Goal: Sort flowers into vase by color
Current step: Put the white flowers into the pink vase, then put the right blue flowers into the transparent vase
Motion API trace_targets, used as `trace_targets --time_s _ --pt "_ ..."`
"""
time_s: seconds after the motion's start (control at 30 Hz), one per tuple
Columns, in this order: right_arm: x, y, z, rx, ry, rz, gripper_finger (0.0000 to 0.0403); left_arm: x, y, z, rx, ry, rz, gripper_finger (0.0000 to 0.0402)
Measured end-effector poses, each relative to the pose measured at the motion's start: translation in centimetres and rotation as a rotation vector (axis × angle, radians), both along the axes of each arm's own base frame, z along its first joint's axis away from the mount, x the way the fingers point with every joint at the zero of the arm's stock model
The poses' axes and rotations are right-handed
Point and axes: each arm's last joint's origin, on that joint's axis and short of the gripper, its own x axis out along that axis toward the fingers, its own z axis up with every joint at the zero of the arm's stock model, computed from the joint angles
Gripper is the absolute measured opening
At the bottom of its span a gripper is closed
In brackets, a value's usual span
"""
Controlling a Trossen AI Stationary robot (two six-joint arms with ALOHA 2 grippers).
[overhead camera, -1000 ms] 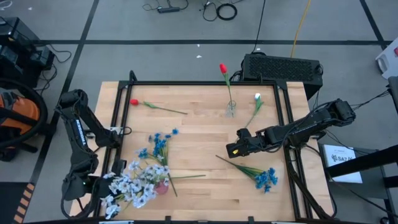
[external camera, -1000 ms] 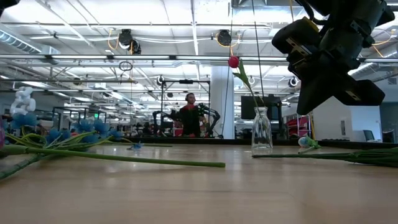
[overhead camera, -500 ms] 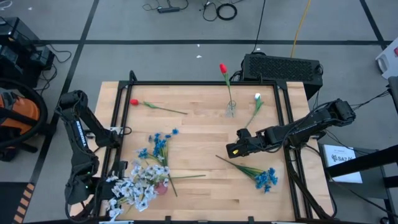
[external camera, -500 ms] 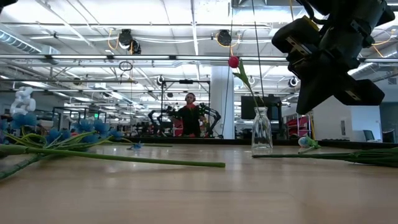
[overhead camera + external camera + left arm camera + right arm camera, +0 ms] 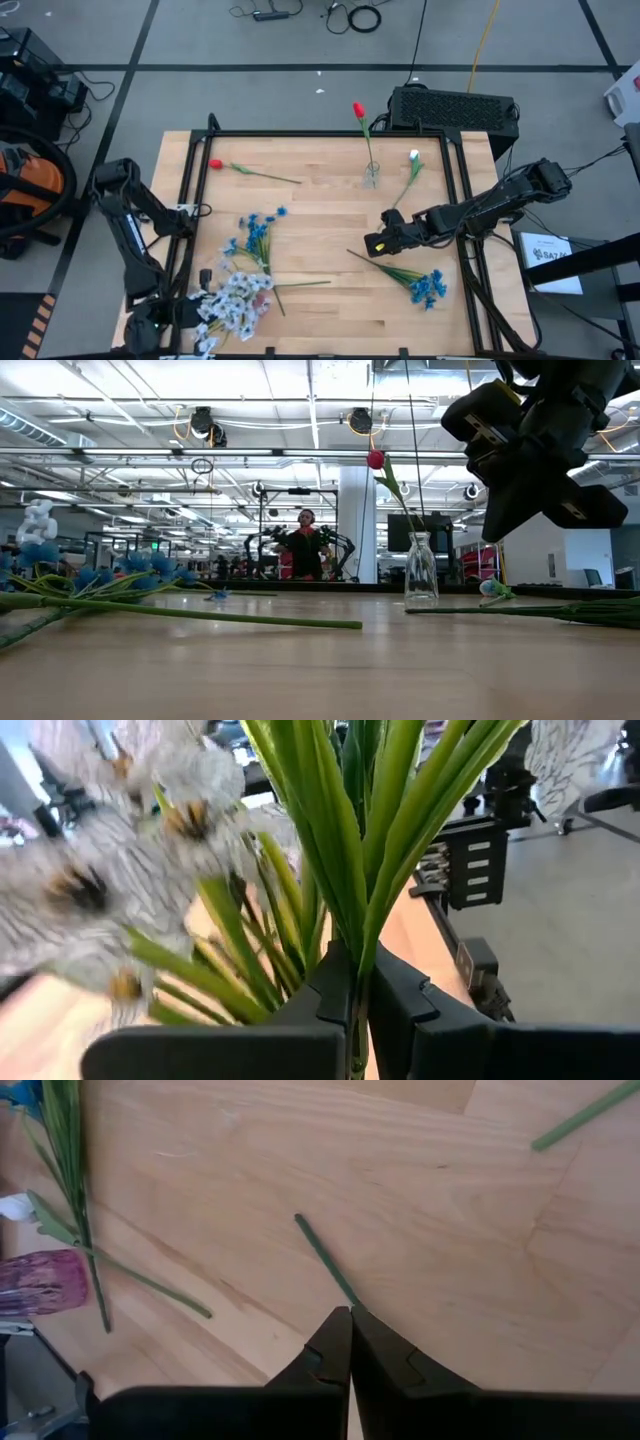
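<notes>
Left gripper [image 5: 358, 1020] well above the table's near left corner, fingers pressed narrow on the green stems of the pale white-lavender bunch [image 5: 232, 302], blossoms spreading just past the fingertips and over the table's front edge. Pink vase [image 5: 40, 1280] standing just beyond that bunch, toward the table's middle. Loose blue cluster [image 5: 256, 231] a little farther out from the left gripper, toward the centre of the wooden table [image 5: 320, 195], with one long green stem [image 5: 190, 613] running away from the bunch across the boards. Right gripper [image 5: 375, 243] hanging above the table right of centre, fingers drawn together with no gap showing, nothing clamped between them; tip of a thin stem just ahead of the fingertips on the boards below. Second blue cluster [image 5: 429, 288] lying near the right gripper, on its near side toward the table's right front corner, stems fanning back under the gripper. Clear glass vase [image 5: 371, 177] standing upright beyond the right gripper, toward the far edge, with a red bud [image 5: 358, 109] on its stem leaning out of it. White bud [image 5: 414, 156] lying flat just right of that vase, apart from it. Another red bud [image 5: 215, 164] lying at the far left of the table, well apart from both grippers.
</notes>
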Motion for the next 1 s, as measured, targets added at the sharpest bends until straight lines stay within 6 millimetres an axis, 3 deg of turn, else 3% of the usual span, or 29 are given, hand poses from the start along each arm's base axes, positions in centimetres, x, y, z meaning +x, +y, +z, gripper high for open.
trace_targets --time_s 0.17,0.4,0.73,1.0 --pt "0.2 0.1 0.1 0.007 -0.023 0.001 0.0 -0.1 0.4 -1.2 -0.078 0.009 0.024 0.0021" --pt "0.3 0.1 0.2 0.011 -0.035 0.001 0.0 -0.1 0.4 -1.2 -0.145 0.007 0.035 0.0032" --pt "0.3 0.1 0.2 0.012 -0.036 0.0 0.0 -0.2 0.5 -0.9 -0.176 0.007 0.033 0.0132" --pt "0.3 0.1 0.2 0.018 -0.036 -0.008 0.0 -1.6 1.3 1.4 -0.264 0.007 -0.046 0.0175"
